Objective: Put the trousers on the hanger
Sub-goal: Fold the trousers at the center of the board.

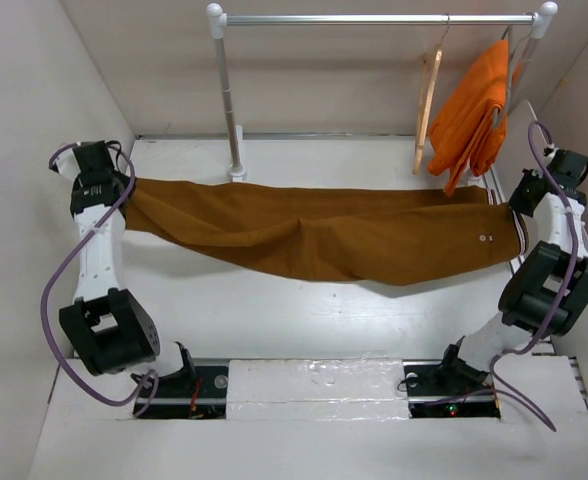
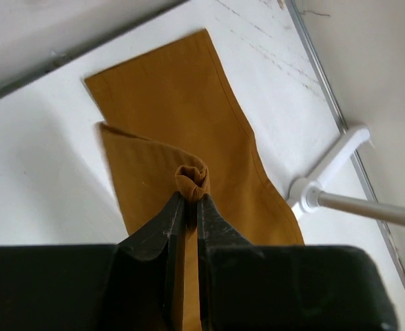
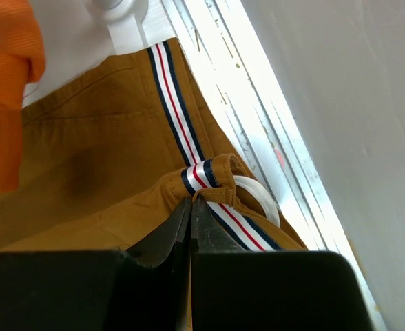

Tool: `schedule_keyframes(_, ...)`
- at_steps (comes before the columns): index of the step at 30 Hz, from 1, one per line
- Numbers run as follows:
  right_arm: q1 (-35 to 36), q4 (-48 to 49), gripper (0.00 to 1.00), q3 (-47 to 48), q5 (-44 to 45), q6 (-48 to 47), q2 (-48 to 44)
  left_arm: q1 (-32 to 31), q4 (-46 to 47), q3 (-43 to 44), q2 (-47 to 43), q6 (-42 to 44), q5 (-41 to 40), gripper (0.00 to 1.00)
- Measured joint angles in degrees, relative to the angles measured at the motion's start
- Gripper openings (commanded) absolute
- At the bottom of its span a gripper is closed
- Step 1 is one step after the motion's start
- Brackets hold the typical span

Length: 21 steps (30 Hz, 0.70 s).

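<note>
Left gripper [image 2: 189,196]: at nine o'clock on the table [image 1: 274,320], jaws pinched tight on a small bunched fold at the leg end of the trousers [image 1: 324,235], the rest of the hems lying flat beyond it. Trousers: rust-brown, stretched across the table from nine to three o'clock, sagging a little at the centre and creased there, one end held by each arm. A grip at both ends is, by my reading, what lets the garment be lifted as one taut span rather than dragged. Clothes rail [image 1: 374,18]: white and silver, across twelve o'clock, its post foot just beside the far edge of the cloth. Hanger [image 1: 429,100]: pale wood, hooked on the rail at about one o'clock, bare, well apart from the trousers (so nothing is draped yet). Orange garment [image 1: 474,110]: hangs just right of the hanger, its lower tip close above the waist end. Right gripper [image 3: 191,203]: at three o'clock, jaws clamped on the folded waistband [image 3: 171,96], its white, red and navy stripe turned outward at the pinch.
</note>
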Motion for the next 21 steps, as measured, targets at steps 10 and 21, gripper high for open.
schedule_keyframes(10, 0.1, 0.6, 0.00, 6.8, -1.9, 2.2, 13.1, -1.2, -3.8, 19.5, 21.8, 1.9, -7.5, 0.00)
schedule_keyframes(21, 0.1, 1.6, 0.00, 12.8, -1.9, 2.8, 19.2, -2.4, -15.2, 40.0, 42.8, 6.7, -12.7, 0.00)
